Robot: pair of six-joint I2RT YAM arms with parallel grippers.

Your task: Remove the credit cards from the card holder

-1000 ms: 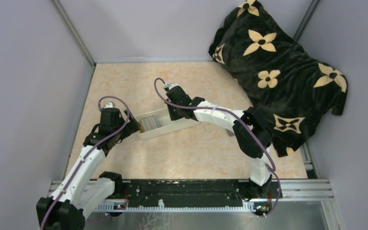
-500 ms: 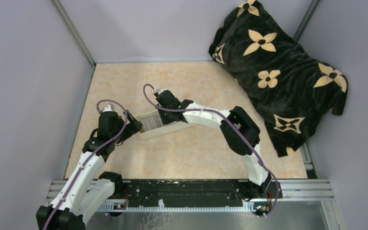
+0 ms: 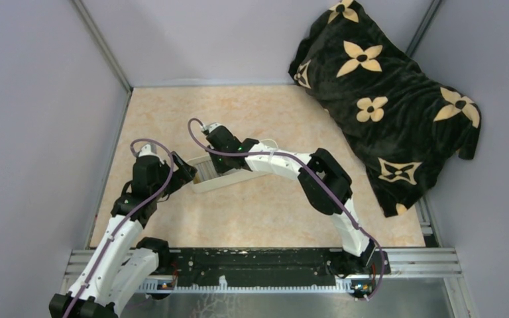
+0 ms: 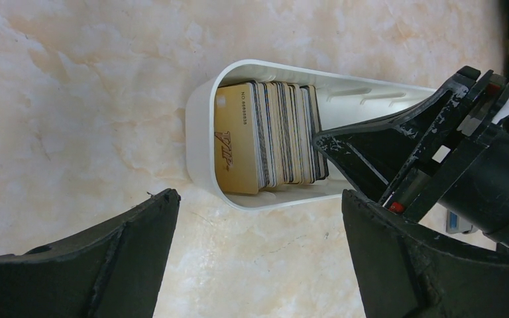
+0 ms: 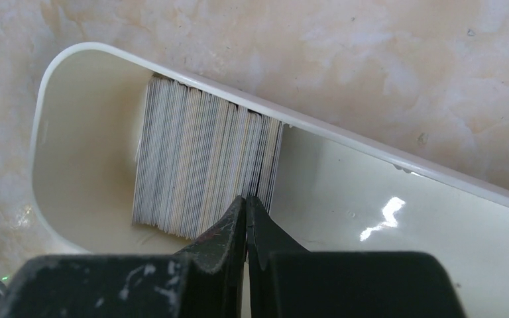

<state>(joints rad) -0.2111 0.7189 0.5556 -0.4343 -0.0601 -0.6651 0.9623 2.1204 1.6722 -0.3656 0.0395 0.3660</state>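
Fingers (image 5: 220,233) of the right gripper (image 5: 245,199) are pressed tightly together, their tips meeting on the upper edges of the credit cards (image 5: 199,165), a few cards in from the end of the stack that faces the bare part of the white tray (image 5: 371,218). Whether a card is caught between the tips cannot be told. The left gripper (image 4: 258,195) has its two fingers (image 4: 132,255) spread wide and holds nothing; it hovers over the rounded end of the tray, with one finger on each side of that end.

There are two arms, one tray and one stack of cards (too many thin edges to count surely, though well over a dozen). The cards stand on edge, packed side by side at the rounded end of the tray, crosswise to its length; the rest of the tray holds nothing else. From the right wrist their edges read as pale grey, cream and a few dark stripes. From the left wrist the outermost card, facing the rounded end wall, is gold with dark script lettering and a short printed number.

The tray lies on the marbled beige table (image 3: 272,218), and one dark blanket (image 3: 384,99) with pale flower motifs is heaped at the far right corner.
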